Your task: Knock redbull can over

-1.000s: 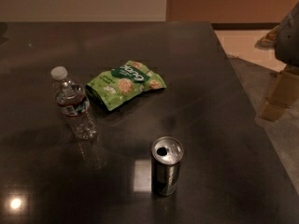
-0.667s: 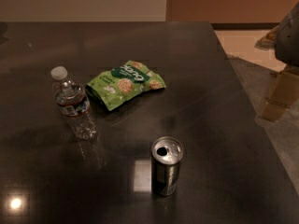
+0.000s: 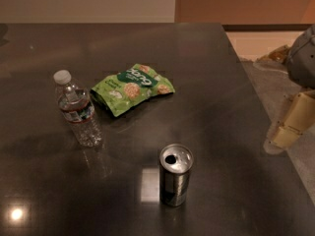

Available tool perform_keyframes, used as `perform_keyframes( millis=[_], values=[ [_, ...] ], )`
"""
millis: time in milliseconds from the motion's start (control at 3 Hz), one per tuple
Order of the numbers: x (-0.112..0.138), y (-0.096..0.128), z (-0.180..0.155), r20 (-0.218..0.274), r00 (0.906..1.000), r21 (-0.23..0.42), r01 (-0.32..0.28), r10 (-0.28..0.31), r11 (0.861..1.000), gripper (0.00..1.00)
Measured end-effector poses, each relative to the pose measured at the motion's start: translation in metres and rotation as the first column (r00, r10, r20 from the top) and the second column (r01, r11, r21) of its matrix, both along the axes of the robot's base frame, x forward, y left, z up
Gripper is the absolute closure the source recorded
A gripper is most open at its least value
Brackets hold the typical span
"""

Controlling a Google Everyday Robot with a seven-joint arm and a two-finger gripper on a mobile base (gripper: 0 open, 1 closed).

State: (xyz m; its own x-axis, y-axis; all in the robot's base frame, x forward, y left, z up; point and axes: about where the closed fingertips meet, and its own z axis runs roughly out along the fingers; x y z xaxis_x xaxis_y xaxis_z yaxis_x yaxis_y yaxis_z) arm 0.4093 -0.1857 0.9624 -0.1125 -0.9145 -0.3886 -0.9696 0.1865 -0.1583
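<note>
The table (image 3: 221,73), dark and glossy, fills most of the view, and nothing on it has shifted over the last second: every object sits exactly where it did before.

The gripper (image 3: 291,124) hangs at the far right edge, off the table's right side and over the floor, a pale beige piece below a grey part of the arm (image 3: 302,55). It has shifted and turned a little from a second ago, so the approach has just begun. Whether it is open or closed cannot be told from here.

The green snack bag (image 3: 133,87) lies flat near the middle of the table. The water bottle (image 3: 76,109) stands upright to its left, just apart from it.

The redbull can (image 3: 175,175) stands upright near the front edge, lid up with the tab hole showing, well apart from the bag and the bottle and well clear of the gripper. A pale reflection (image 3: 150,185) lies on the tabletop just beside its left side.

My reading: the task has just started. The can is untouched and standing, and most of the reach remains to be made. The gripper would need to come in from the right and push the can's upper side; the open surface around the can leaves room for it to topple without striking the bottle or the bag.
</note>
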Motion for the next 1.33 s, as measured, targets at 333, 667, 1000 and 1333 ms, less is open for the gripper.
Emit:
perform_keyframes(
  millis=[333,667,1000,1333],
  values=[
    [-0.021,0.029,-0.015,-0.024,0.9959,0.131,-0.084,0.088,0.988,0.0],
    [-0.037,0.056,-0.035,-0.032,0.9883,0.239,-0.137,0.149,0.961,0.0],
    [-0.048,0.081,-0.052,-0.03,0.9812,0.326,-0.171,0.191,0.93,0.0],
    [-0.058,0.102,-0.061,-0.021,0.9757,0.407,-0.191,0.218,0.893,0.0]
  ],
)
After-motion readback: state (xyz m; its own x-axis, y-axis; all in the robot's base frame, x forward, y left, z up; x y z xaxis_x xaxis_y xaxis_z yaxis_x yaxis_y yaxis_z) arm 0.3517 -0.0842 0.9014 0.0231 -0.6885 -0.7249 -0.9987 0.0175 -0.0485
